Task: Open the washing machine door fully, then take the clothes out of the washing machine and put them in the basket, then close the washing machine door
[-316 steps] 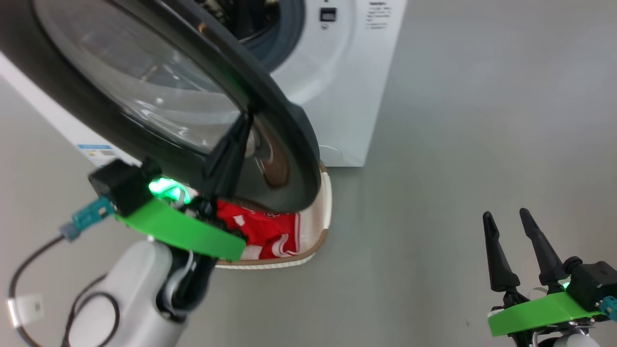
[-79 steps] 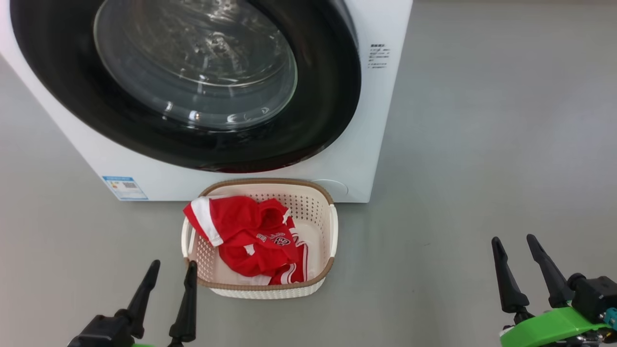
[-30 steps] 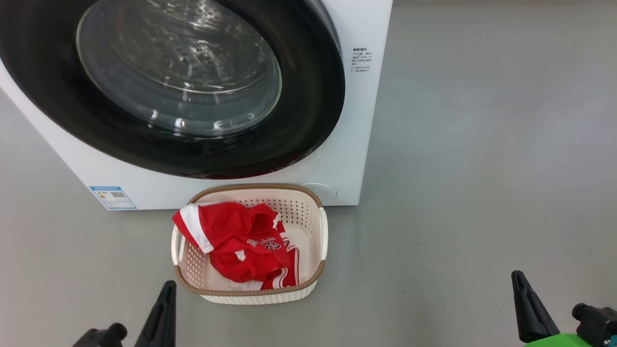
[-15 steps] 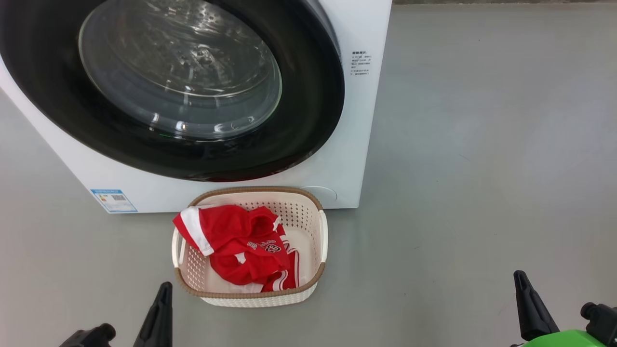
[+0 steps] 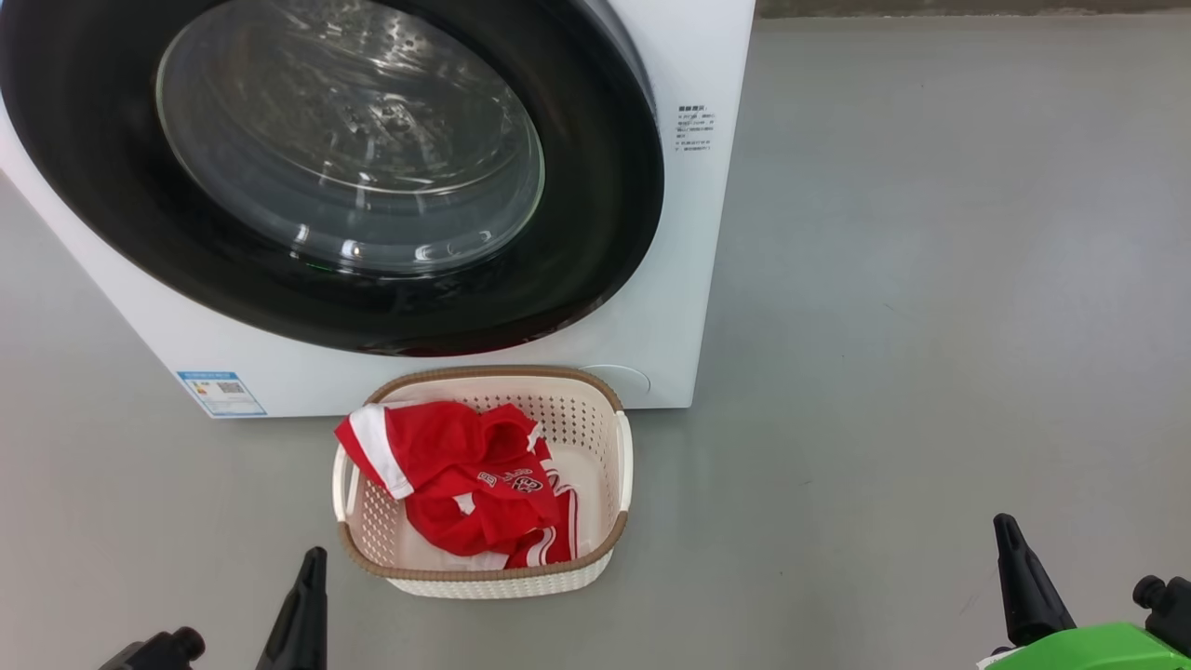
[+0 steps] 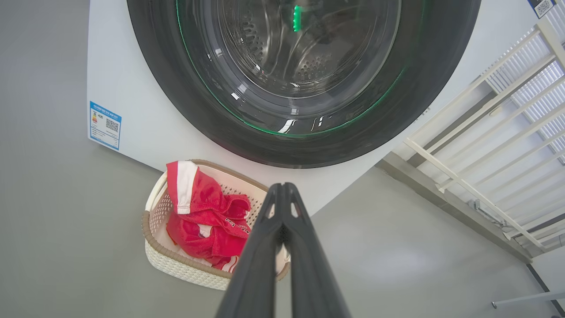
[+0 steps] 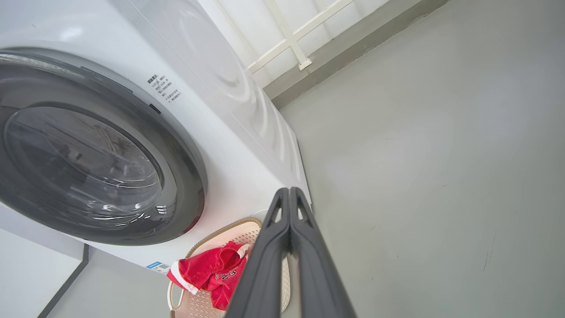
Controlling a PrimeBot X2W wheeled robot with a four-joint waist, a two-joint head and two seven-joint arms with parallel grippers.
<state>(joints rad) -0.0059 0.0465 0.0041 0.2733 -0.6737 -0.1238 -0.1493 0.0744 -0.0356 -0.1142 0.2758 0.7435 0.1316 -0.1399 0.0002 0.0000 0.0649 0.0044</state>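
The washing machine door (image 5: 326, 167) sits flush against the front of the washing machine (image 5: 693, 242), its glass bowl facing me with the steel drum dim behind it. The clothes (image 5: 461, 479) lie heaped in the basket (image 5: 622, 456), which stands on the grey floor (image 5: 930, 279) just in front of the machine, below the door's lower edge, with one red sleeve draped over the left rim.

I judge the last step, closing the door, to be as good as done. All that is left for me is to check that the latch has caught and to keep both arms back, clear of the basket. Nothing needs gripping.

My left gripper (image 6: 282, 187) is closed on nothing, tips pressed together. My right gripper (image 7: 289, 191) is the same.

About ten seconds ago the door hung open over the basket with my left gripper up against it. Now it is closed and that arm is low and away. Over the last half second almost nothing has changed.
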